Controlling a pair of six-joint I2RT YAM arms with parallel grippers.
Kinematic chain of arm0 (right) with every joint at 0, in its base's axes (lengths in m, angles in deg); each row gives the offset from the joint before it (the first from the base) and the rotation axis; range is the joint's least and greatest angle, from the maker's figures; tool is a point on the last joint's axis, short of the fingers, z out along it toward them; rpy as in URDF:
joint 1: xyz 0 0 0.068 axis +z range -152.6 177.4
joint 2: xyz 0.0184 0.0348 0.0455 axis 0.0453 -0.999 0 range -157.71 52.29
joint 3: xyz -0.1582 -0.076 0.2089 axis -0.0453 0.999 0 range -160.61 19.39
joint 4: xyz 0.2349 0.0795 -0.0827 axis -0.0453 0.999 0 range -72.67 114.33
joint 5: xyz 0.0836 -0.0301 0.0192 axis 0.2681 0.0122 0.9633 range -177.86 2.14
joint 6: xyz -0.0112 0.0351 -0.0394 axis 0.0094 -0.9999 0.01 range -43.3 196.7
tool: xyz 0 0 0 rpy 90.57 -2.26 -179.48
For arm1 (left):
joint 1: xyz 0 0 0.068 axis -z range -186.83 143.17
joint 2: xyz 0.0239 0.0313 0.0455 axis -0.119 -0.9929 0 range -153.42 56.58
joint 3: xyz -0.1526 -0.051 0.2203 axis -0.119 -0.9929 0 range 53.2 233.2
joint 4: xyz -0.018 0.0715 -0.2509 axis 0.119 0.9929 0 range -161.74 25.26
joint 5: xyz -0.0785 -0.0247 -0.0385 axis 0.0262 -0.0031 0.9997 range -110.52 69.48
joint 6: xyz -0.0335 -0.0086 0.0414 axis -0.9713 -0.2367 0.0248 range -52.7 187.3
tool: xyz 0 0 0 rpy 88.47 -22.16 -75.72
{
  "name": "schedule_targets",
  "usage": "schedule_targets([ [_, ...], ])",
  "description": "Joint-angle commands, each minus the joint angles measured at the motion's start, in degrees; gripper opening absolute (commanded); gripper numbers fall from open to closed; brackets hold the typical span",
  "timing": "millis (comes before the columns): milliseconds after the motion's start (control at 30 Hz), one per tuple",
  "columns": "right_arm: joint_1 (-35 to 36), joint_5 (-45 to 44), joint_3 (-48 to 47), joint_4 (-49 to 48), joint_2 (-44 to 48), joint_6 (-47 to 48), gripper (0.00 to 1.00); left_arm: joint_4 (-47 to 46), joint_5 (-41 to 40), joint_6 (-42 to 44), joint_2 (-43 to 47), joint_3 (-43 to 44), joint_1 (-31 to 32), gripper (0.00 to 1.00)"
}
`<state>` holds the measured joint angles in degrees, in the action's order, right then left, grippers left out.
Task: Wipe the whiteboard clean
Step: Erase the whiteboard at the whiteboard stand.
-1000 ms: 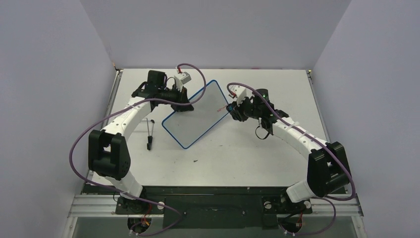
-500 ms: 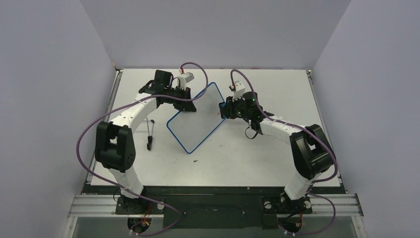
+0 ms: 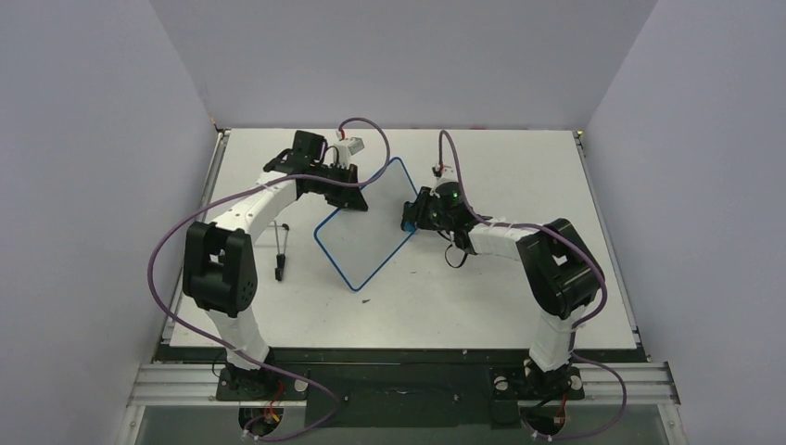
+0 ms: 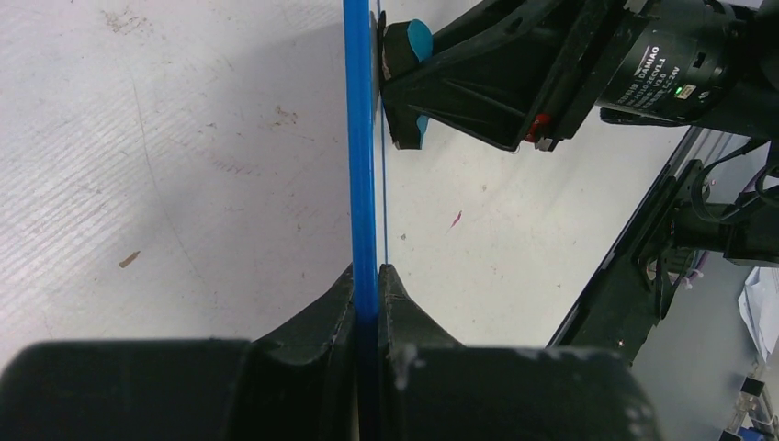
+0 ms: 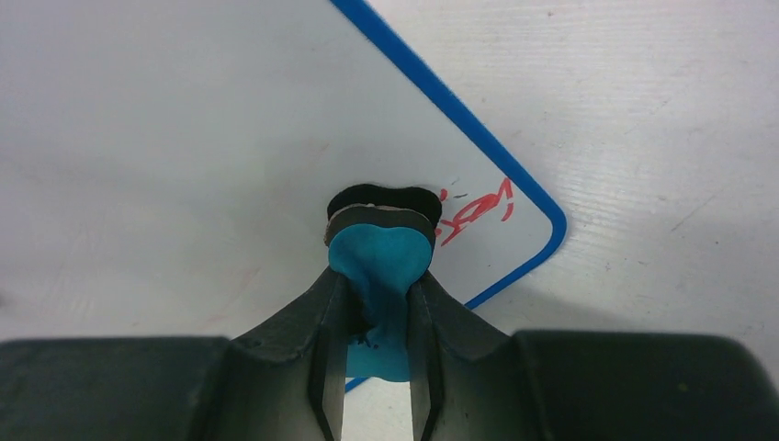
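Right gripper (image 5: 377, 303), clamped on the blue eraser (image 5: 381, 253), has swung in and now presses it on the whiteboard (image 3: 363, 227), mid-frame in the top view, just beside the red scribble (image 5: 478, 211). Left gripper (image 4: 367, 274) pinches the board's rim shut, standing it steeper than before. Looks like wiping's about to start. No containers anywhere.

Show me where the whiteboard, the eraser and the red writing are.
whiteboard (image 3: 366, 232), top external view, middle of its white face.
eraser (image 5: 381, 253), right wrist view, on its blue body.
red writing (image 5: 473, 219), right wrist view, strokes near the board's corner.
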<state>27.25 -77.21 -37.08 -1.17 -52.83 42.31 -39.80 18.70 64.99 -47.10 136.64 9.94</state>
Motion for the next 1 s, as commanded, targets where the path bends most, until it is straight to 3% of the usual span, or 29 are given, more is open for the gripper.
schedule_targets([
  [0, -2.3, -5.4, -1.3, -4.6, -0.6, -9.4, 0.0, 0.6, 2.7, 1.9, 0.0, 3.8, 1.2, 0.0],
  [233, -2.7, -4.1, -3.1, -2.1, -4.2, -11.6, 0.0, 1.5, 2.8, 2.0, -1.2, 4.5, 1.5, 0.0],
  [567, 6.7, 3.1, -2.8, -4.8, -1.7, -10.8, 0.0, 2.9, 2.1, 4.3, -1.5, 4.8, 1.4, 0.0],
  [967, -4.1, -0.3, -6.6, -3.3, -7.6, -9.2, 0.0, 4.2, 4.1, 5.8, -2.7, 5.4, 1.3, 0.0],
])
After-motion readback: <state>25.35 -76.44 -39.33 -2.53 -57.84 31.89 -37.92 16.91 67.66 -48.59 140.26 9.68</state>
